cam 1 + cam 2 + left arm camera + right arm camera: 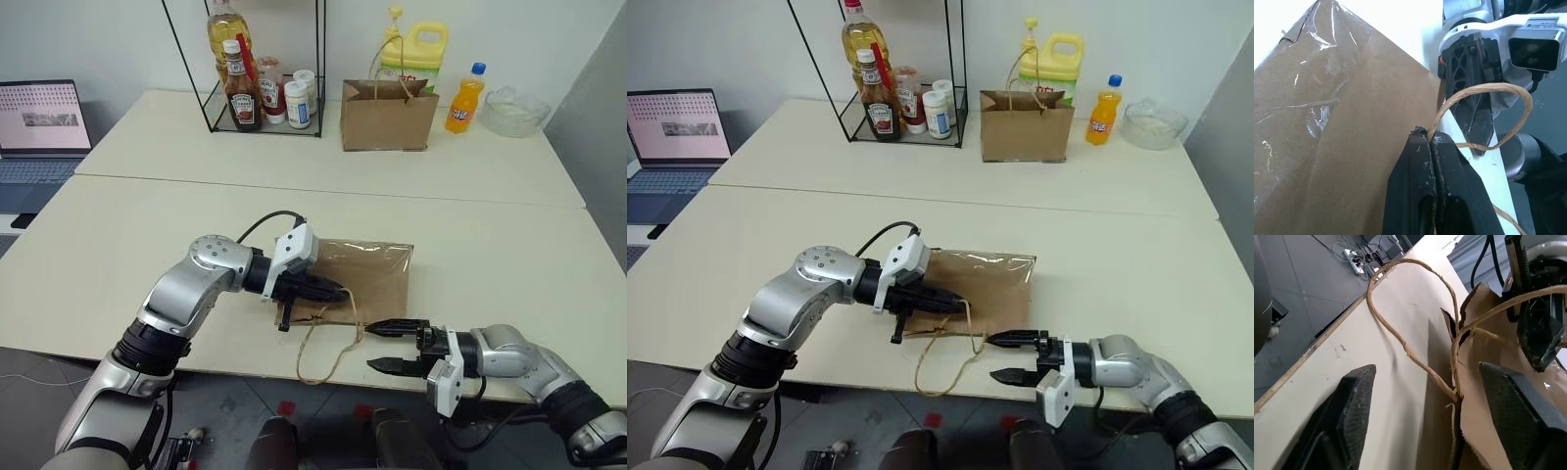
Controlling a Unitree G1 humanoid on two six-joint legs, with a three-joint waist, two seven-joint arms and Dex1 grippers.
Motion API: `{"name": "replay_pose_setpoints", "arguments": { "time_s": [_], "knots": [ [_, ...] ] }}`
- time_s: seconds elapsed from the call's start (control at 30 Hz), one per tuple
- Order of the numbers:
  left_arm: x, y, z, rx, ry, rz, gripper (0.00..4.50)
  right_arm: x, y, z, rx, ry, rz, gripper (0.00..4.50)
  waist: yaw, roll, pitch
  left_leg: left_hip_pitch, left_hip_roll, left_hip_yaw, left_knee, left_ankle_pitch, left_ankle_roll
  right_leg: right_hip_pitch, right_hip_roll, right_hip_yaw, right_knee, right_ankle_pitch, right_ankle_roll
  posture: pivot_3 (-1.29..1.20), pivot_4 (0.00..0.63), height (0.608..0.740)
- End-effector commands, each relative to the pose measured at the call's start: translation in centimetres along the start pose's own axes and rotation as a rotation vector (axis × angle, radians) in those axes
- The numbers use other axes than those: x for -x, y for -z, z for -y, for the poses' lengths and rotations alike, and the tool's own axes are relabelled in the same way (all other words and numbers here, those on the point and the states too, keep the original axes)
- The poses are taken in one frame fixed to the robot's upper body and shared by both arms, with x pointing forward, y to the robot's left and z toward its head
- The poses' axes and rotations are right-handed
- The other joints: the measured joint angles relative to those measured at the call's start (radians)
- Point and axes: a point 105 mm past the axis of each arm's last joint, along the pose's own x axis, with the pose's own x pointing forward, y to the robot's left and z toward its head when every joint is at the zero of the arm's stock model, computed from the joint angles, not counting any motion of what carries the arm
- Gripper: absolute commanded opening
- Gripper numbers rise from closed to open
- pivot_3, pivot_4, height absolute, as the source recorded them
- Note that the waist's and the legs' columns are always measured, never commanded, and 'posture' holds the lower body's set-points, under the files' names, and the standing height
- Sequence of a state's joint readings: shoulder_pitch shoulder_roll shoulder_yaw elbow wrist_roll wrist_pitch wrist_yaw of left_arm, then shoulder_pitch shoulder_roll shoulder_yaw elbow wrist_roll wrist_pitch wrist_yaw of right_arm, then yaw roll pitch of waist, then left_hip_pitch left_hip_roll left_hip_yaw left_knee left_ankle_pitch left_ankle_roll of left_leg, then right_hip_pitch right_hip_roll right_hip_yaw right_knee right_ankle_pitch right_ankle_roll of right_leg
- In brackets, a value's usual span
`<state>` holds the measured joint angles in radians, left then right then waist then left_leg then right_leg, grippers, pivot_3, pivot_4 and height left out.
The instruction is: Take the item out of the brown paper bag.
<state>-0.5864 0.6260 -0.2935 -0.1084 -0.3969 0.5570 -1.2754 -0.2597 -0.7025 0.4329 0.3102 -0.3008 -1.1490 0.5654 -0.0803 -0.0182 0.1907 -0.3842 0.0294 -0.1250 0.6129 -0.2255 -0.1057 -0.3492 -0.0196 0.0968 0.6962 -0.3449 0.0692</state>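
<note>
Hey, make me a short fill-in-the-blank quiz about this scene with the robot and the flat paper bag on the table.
1. The left gripper is shut on the brown paper bag's cord ____.
2. The right gripper's jaws stand ____, near the bag's mouth.
3. The brown paper bag lies ____ on the table.
4. The orange soda bottle at the back has a ____ cap.

Missing words: handle; open; flat; blue

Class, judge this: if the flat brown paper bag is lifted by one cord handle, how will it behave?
The brown paper bag lies flat and creased, so it will probably sag. Its thin cord handle loops loosely and likely gives little control. The left gripper pinches it.
</note>
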Motion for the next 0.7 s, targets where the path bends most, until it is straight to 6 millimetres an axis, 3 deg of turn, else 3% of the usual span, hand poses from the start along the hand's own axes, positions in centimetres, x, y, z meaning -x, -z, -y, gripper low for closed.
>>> {"name": "replay_pose_setpoints", "arguments": {
  "time_s": [0.03, 0.27, 0.5, 0.7],
  "knots": [
    [0.6, -1.2, -0.1, -0.053, -0.022, 0.03, 0.0, 0.2, -0.4, 0.2, 0.02, 0.002, 0.018, 2.65, 0.0, 0.0, 0.0, 0.0, 0.0, 0.0, 0.0, 0.0, 0.0, 0.0, 0.0, 0.0, 0.0, 0.0, 0.0, 0.0, 0.15, 0.74],
    [0.6, -1.3, -0.1, -0.059, -0.021, 0.031, 0.0, -0.1, -0.6, -0.6, 0.053, -0.043, 0.041, 2.65, 0.0, 0.0, 0.0, 0.0, 0.0, 0.0, 0.0, 0.0, 0.0, 0.0, 0.0, 0.0, 0.0, 0.0, 0.0, 0.0, 0.15, 0.74],
    [0.6, -1.5, -0.2, -0.066, -0.025, 0.032, 0.0, -1.9, -1.2, -0.6, 0.084, -0.048, 0.101, 2.65, -0.001, 0.0, 0.0, 0.0, 0.0, 0.0, 0.0, 0.0, 0.0, 0.0, 0.0, 0.0, 0.0, 0.0, 0.0, 0.0, 0.15, 0.74],
    [0.5, -1.7, -0.2, -0.069, -0.027, 0.033, 0.0, -3.5, -0.1, 0.4, 0.079, -0.009, 0.074, 2.65, -0.002, 0.0, 0.0, 0.0, 0.0, 0.0, 0.0, 0.0, 0.0, 0.0, 0.0, 0.0, 0.0, 0.0, 0.0, 0.0, 0.15, 0.74]
  ]
}}
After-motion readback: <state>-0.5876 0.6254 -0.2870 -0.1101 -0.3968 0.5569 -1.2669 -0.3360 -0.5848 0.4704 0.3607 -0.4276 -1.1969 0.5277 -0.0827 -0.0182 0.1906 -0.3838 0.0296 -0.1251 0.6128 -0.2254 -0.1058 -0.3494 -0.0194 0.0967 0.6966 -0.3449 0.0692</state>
